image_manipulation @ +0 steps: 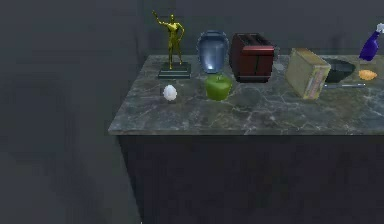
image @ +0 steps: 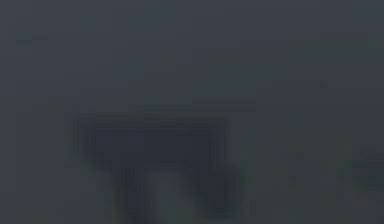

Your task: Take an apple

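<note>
A green apple (image_manipulation: 218, 87) sits on a grey marble counter (image_manipulation: 200, 112) in the arm side view, just in front of a blue glass vase (image_manipulation: 212, 52). A small white egg (image_manipulation: 170, 93) lies to the apple's left.
On the counter stand a gold statuette (image_manipulation: 174, 44), a dark red toaster (image_manipulation: 251, 56), a tan box (image_manipulation: 307, 72), a dark bowl (image_manipulation: 342, 70) and a blue bottle (image_manipulation: 371, 44) at the right edge. The counter's dark front (image_manipulation: 250, 180) drops below. In the forward view, a dim dark shape (image: 160, 150) looms.
</note>
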Motion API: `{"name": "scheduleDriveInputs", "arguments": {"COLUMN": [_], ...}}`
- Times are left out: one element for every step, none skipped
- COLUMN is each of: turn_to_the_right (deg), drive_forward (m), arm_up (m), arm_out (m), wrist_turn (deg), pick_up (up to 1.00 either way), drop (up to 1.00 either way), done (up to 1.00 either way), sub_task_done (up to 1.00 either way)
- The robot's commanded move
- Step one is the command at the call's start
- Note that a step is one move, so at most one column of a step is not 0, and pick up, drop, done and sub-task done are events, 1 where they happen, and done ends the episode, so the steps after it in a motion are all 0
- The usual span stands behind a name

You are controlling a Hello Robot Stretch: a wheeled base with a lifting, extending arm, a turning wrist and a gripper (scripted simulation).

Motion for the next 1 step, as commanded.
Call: {"name": "scheduleDriveInputs", "arguments": {"turn_to_the_right": [0.0], "drive_forward": [0.00], "arm_up": [0.50], "arm_out": [0.00], "wrist_turn": [0.0], "pick_up": [0.00], "drop": [0.00], "done": [0.00], "sub_task_done": [0.00]}}
